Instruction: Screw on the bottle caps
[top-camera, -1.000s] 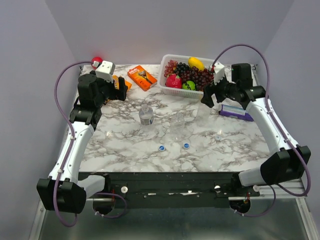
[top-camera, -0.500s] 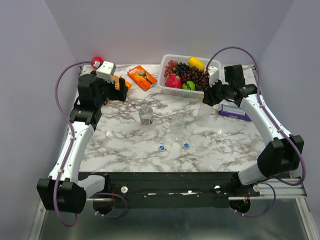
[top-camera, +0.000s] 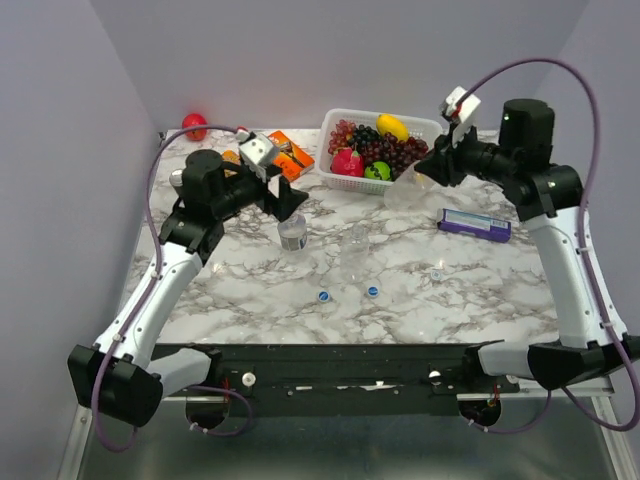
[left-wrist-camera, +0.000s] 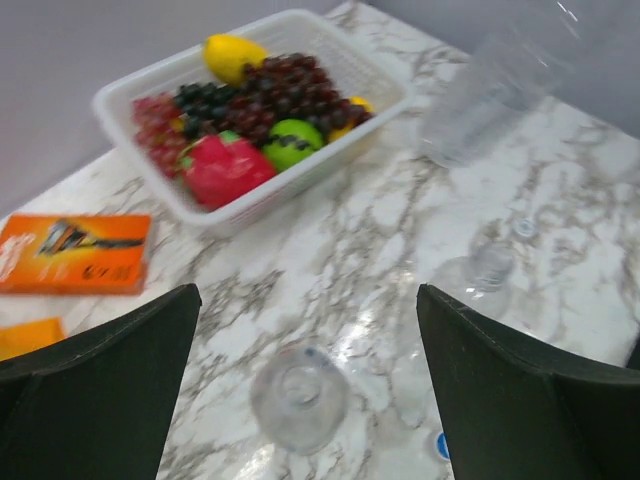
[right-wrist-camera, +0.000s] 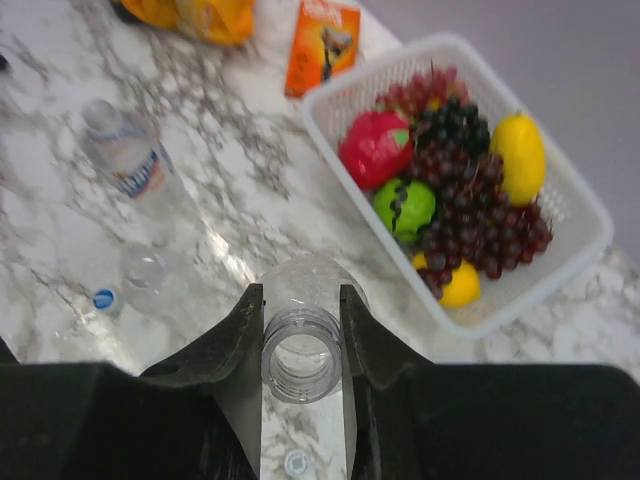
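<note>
My right gripper (top-camera: 426, 171) (right-wrist-camera: 300, 296) is shut on the threaded neck of a clear uncapped bottle (top-camera: 404, 190) (right-wrist-camera: 302, 350), held tilted in the air in front of the basket. A labelled bottle (top-camera: 293, 235) (right-wrist-camera: 135, 170) and a plain bottle (top-camera: 358, 241) (right-wrist-camera: 150, 275) stand uncapped mid-table. My left gripper (top-camera: 289, 203) (left-wrist-camera: 308, 292) hangs wide open just above the labelled bottle (left-wrist-camera: 298, 396). Two blue caps (top-camera: 324, 296) (top-camera: 372, 291) and a whitish cap (top-camera: 436, 274) (right-wrist-camera: 296, 462) lie on the marble nearer the arms.
A white basket (top-camera: 331, 125) (left-wrist-camera: 270, 197) of fruit stands at the back. An orange box (top-camera: 296, 158) (left-wrist-camera: 70, 252) lies left of it, a purple box (top-camera: 477, 222) at the right, and a red ball (top-camera: 194, 125) in the far left corner.
The right gripper shut on a bottle beside the basket and lifted it off the table. The left arm swung right, bringing its open gripper over the labelled bottle.
</note>
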